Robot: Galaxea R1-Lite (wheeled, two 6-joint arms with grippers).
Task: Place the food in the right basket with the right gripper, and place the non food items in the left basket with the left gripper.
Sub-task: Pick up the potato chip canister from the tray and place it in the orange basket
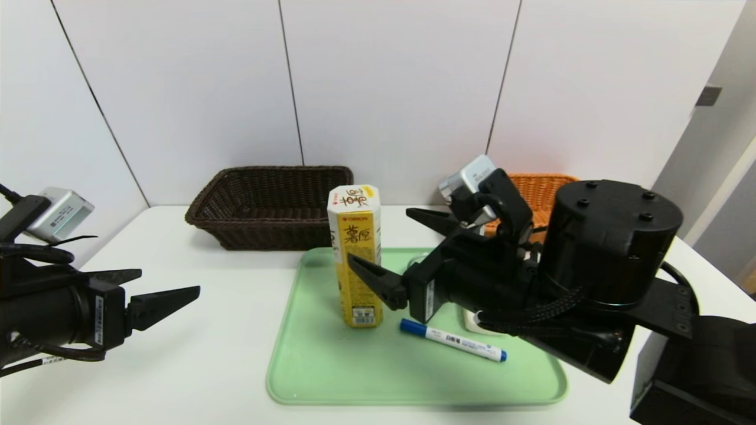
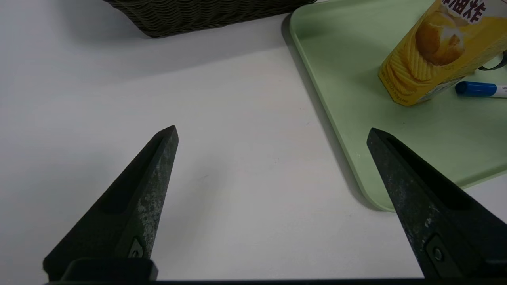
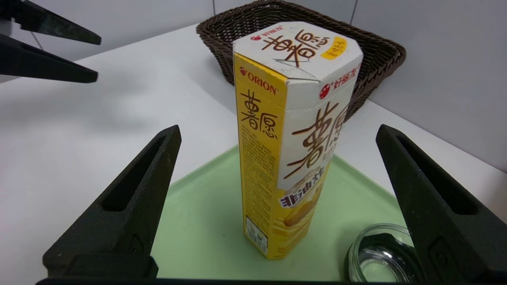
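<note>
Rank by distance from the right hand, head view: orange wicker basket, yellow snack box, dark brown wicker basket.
From the right hand:
1. Yellow snack box: upright on the tray, right by the fingers.
2. Orange wicker basket: behind the right arm.
3. Dark brown wicker basket: back left, beyond the tray.

Glossy clear glass cup (image 3: 382, 253), smooth green plastic-looking tray (image 1: 331, 366), rough woven dark basket (image 1: 266, 233), printed cardboard-looking box (image 1: 357, 265).

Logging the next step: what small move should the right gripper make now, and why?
Probably ease the open right gripper forward, then close on the yellow-and-white ORION snack box. The box stands upright on the green tray, lined up between the spread fingers in the right wrist view, with bare gaps showing on both sides.
</note>
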